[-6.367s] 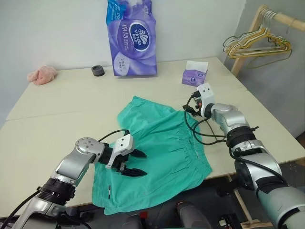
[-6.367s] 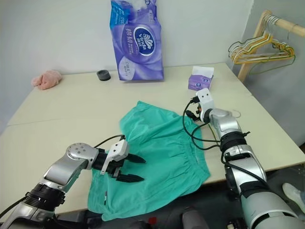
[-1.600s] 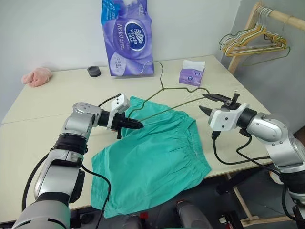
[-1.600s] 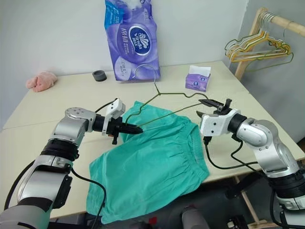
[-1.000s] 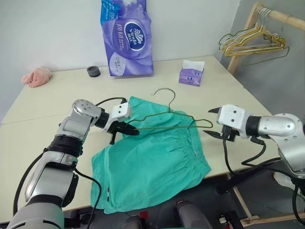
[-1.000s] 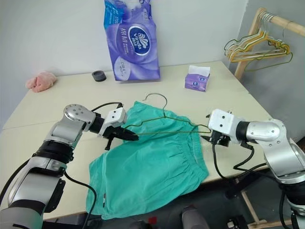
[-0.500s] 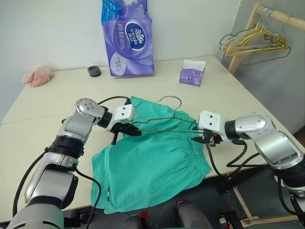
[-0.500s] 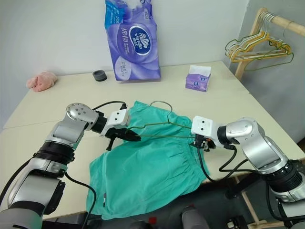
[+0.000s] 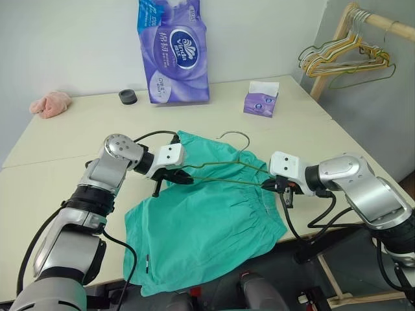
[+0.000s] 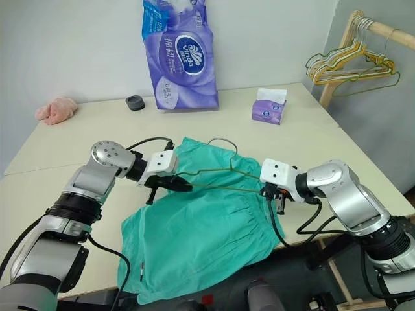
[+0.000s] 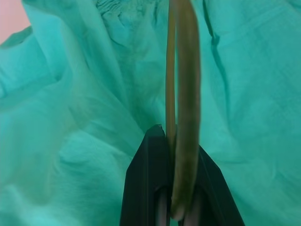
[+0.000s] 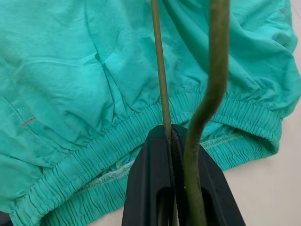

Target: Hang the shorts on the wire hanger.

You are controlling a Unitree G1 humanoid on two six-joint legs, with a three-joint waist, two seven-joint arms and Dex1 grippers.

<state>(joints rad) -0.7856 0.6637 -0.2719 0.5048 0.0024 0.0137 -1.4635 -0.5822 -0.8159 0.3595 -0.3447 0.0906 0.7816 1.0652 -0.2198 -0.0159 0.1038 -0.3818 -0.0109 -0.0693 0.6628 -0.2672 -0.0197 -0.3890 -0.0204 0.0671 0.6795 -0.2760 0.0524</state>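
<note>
Far left of the shorts [image 9: 207, 217]: a pink cloth [image 9: 48, 103] on the table [image 9: 58, 149], well apart. Nearer, left gripper [image 9: 185, 178] at the shorts' left leg edge, fingers [image 11: 150, 183] pressed together on one end of the hanger [image 9: 224, 170]. Spread flat beneath, shorts on the table's near side, waistband to the right, one leg draped over the near edge. Above the shorts, hanger held roughly level between both grippers, hook toward the tissue pack [image 9: 174, 52] behind. Right of the shorts, right gripper [image 9: 269, 185] at the waistband, fingers [image 12: 155, 183] shut on the hanger's other end; from the wrist view, wire pinched and no cloth caught, though hard to be sure. Behind the right gripper, a tissue box [image 9: 261, 100]; further right, a rack of spare hangers [image 9: 343, 59].

Step in hand, by judgement: steadying the hanger with two grips before bringing it to the garment. Best done by keeping both pinches firm, holding the wire level and low, then sliding one end into the waistband opening rather than pressing down on top. Risk: thin wire twisting or slipping between the fingers.
</note>
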